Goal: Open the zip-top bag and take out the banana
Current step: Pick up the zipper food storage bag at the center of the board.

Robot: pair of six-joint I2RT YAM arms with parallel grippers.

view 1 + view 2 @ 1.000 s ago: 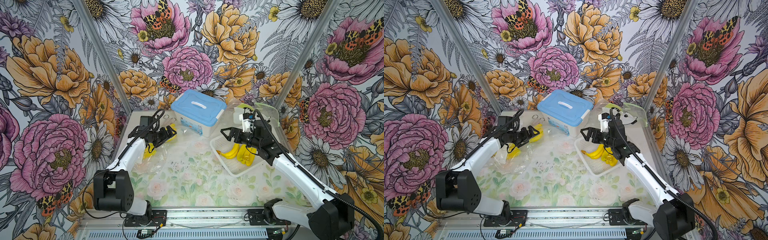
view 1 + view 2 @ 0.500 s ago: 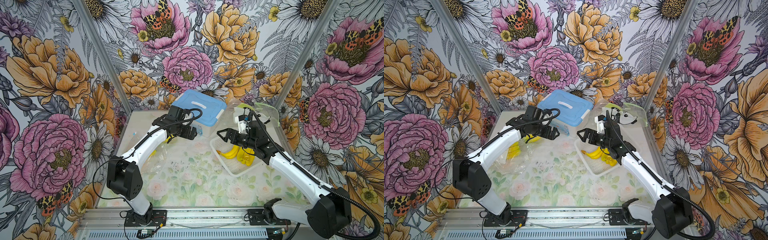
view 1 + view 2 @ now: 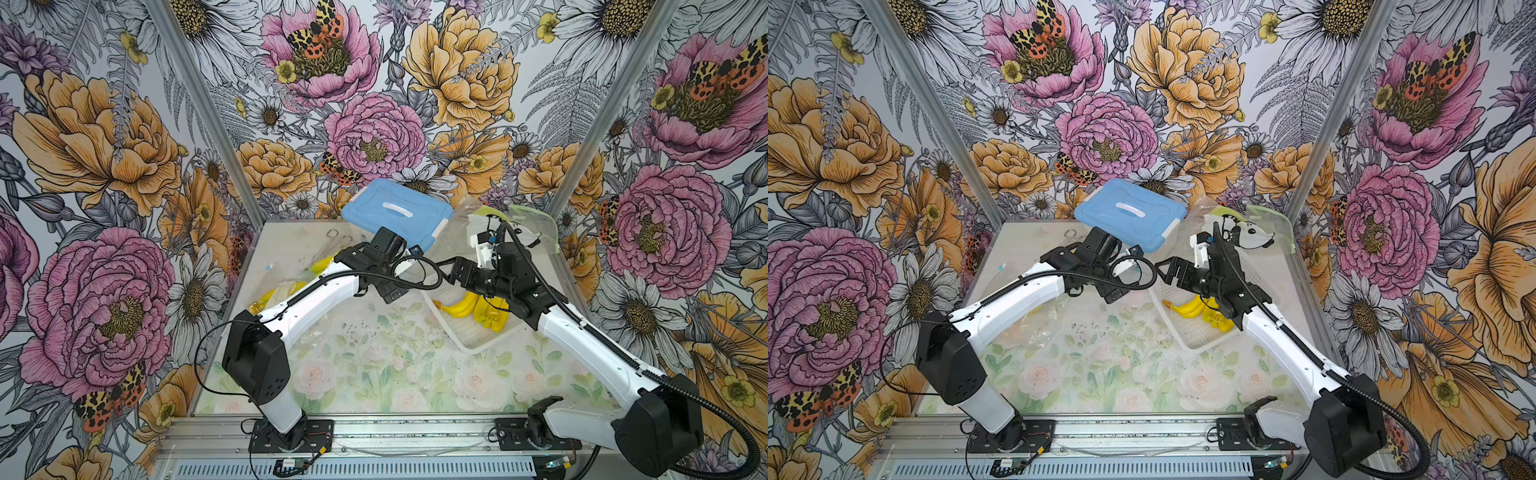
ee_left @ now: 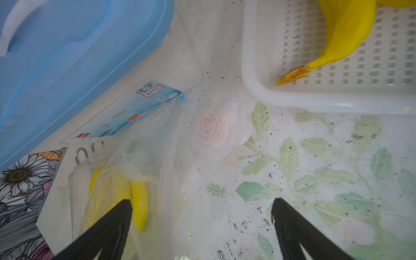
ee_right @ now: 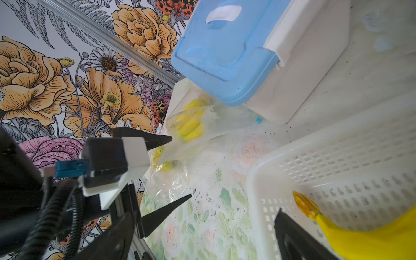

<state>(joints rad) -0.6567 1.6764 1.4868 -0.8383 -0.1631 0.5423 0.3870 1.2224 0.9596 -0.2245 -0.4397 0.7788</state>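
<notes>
One lidded box (image 3: 397,210), contents hidden. One basket (image 3: 467,334) holds bananas (image 3: 459,307), number unclear. Of at least two bags, the bag (image 5: 225,121) beside the box holds the banana (image 5: 191,129), on the desk (image 3: 374,374). My left pincer (image 4: 200,202) and right pincer (image 5: 202,216) both gape, empty.

Closes in on three sides with walls (image 3: 104,145) papered in big pink and orange peonies, daisies, ferns and spotted moths, joined by slanting aluminium posts (image 3: 208,112) rising beyond the left fingers (image 4: 108,229). Spreads below and ahead of those fingers as a tabletop (image 4: 315,157) printed with pale roses and green leaves, peppered with dark specks. Ends well back from the fingers in an aluminium rail (image 3: 415,430) and a slotted grille (image 3: 374,471). Sits under bright, even light.
</notes>
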